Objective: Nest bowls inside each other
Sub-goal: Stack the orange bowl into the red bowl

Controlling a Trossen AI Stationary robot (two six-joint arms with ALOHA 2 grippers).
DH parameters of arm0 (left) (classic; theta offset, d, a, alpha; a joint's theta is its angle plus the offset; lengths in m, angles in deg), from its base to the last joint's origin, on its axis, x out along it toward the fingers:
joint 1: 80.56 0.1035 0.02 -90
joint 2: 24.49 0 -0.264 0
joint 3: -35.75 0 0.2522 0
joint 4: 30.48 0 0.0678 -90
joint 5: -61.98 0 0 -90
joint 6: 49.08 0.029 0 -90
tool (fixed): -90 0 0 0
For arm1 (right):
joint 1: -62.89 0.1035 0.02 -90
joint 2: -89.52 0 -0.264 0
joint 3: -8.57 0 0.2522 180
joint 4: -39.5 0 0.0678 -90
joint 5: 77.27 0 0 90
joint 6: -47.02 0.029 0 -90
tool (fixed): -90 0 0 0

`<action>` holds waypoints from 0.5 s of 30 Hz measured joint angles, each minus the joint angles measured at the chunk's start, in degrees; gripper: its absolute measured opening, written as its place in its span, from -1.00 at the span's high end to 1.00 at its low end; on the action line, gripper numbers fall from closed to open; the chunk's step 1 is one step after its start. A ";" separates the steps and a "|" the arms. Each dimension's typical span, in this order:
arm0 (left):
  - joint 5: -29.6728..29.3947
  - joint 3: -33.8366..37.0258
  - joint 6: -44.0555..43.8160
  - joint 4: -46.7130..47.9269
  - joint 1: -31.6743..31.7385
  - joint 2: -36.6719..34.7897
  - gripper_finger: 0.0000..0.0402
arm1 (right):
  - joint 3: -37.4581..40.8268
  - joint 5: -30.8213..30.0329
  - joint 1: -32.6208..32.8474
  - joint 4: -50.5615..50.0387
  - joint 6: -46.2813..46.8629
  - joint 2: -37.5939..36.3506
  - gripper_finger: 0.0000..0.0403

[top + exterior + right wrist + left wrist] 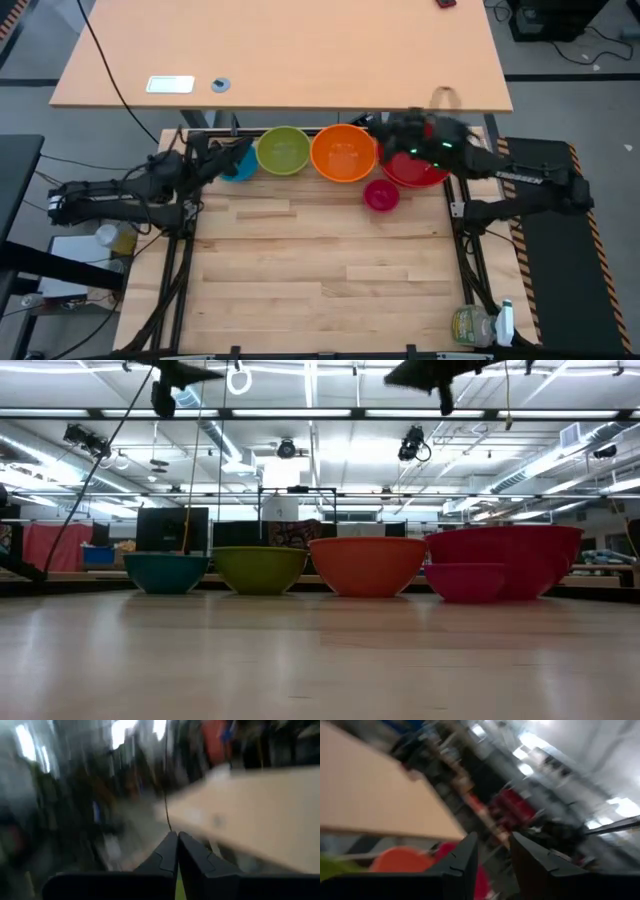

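Note:
Five bowls stand on their bases along the table's far edge: blue [243,170], yellow-green [283,150], orange [343,152] and red [420,172]. The small magenta one [381,195] stands just in front of the red. In the low view the blue bowl [166,572] is at the left and the magenta [466,581] at the right. My left gripper [232,150] hovers high over the blue bowl, open [492,842], with nothing between its fingers. My right gripper [385,130] hovers high over the red bowl's far side, shut [177,837] and empty.
A tan desk [300,50] stands beyond the far edge, with a white card [170,84] and a small blue ring [220,84] on it. A bottle [480,325] lies off the near right corner. The wooden tabletop [320,270] lies bare in front of the bowls.

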 joint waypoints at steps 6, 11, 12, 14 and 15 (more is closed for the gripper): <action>8.43 -4.49 -3.70 13.24 6.35 1.16 0.30 | -14.86 3.42 0.43 -31.17 -12.10 13.65 0.85; 13.67 -4.66 -0.70 15.77 8.67 1.95 0.16 | -20.81 3.77 2.34 -43.44 -25.26 22.41 0.55; 14.37 -4.66 -0.63 16.15 8.87 2.17 0.15 | -21.48 3.78 2.61 -44.52 -25.85 23.83 0.46; 15.29 -4.66 -0.54 16.86 9.18 2.32 0.13 | -22.56 3.68 3.06 -45.91 -25.49 26.34 0.27; 15.73 -4.64 -0.52 17.31 9.27 2.49 0.13 | -23.06 3.71 3.33 -46.63 -25.10 27.53 0.19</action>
